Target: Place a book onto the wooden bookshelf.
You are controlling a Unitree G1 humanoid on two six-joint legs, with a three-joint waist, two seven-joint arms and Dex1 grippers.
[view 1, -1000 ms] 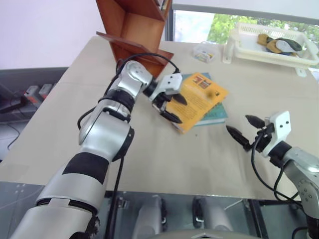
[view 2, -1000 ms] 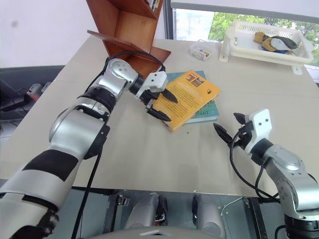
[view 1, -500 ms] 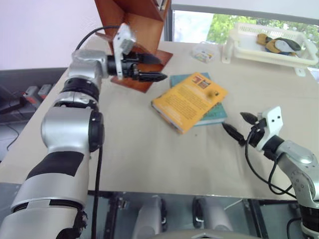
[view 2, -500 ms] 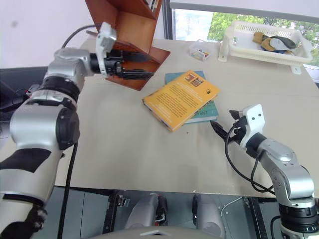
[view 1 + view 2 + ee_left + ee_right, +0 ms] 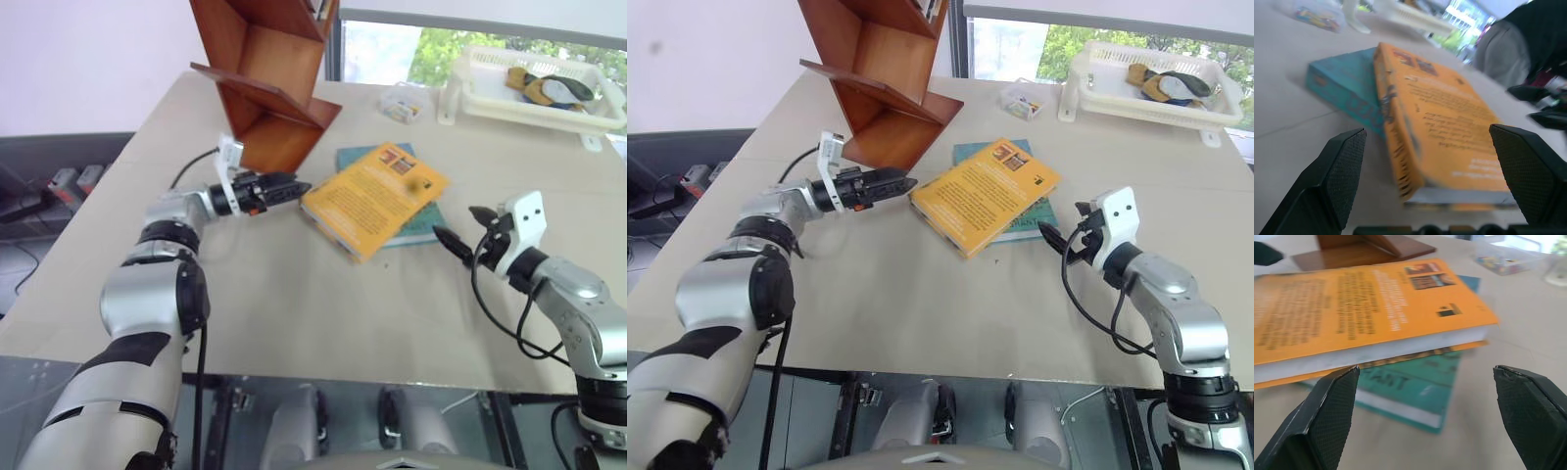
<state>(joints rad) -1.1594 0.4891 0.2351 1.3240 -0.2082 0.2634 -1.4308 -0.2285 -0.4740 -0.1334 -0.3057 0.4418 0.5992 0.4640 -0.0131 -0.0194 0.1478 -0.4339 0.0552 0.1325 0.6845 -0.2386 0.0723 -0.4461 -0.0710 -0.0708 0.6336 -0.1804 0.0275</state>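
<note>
A: Where is the book (image 5: pixel 982 195)?

B: Flat on the worktop (image 5: pixel 921 294), lying partly over a teal book (image 5: pixel 1019 220), just right of the wooden bookshelf (image 5: pixel 884 93). It is not held.

A: And the hands?

B: The left hand (image 5: pixel 904 182) is released, level, its tips just beside the book's left corner. The right hand (image 5: pixel 1058 238) is also spread, near the right edge.

A: What could go wrong?

B: I judge a push from either side may slide the book off the teal one, or drag both. A squeeze on one corner could let the thick book twist and drop.
</note>
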